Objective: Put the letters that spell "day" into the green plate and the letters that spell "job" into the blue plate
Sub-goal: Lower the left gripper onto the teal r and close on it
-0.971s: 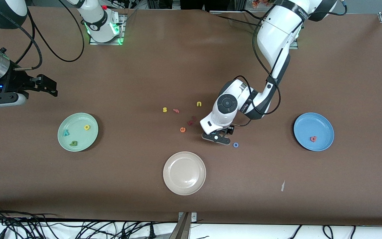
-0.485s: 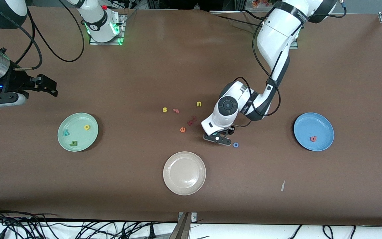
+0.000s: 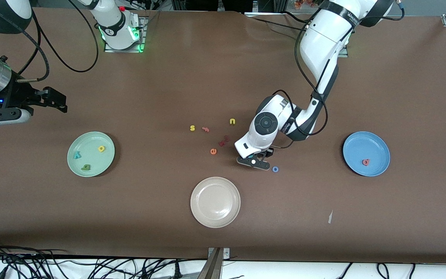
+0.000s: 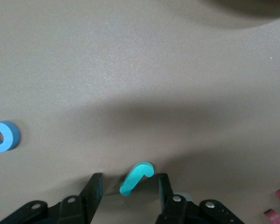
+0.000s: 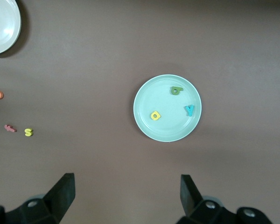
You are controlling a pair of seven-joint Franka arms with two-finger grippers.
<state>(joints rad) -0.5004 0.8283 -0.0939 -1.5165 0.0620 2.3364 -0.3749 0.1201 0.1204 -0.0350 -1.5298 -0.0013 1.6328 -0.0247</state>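
My left gripper (image 3: 254, 161) is down at the table in the middle, open, its jaws narrowed with a small gap on either side of the teal j (image 4: 136, 177). The blue o (image 3: 275, 169) lies on the table just beside it, toward the blue plate (image 3: 376, 149). That plate holds a salmon-red letter (image 3: 366, 162). The green plate (image 3: 91, 141) holds a yellow letter (image 3: 101, 148), a teal y (image 3: 77, 155) and a dark green letter (image 3: 86, 167). My right gripper (image 3: 57, 101) waits open over bare table at the right arm's end.
A beige plate (image 3: 215, 203) sits nearer the front camera than the left gripper. Loose letters lie beside that gripper: orange e (image 3: 213, 151), dark red pieces (image 3: 223, 140), yellow u (image 3: 232, 121), salmon f (image 3: 206, 129), yellow s (image 3: 192, 128). A white scrap (image 3: 330, 217) lies near the front edge.
The left gripper's jaws have drawn closer together around the teal j, and its hand has shifted slightly. The right arm has not moved.
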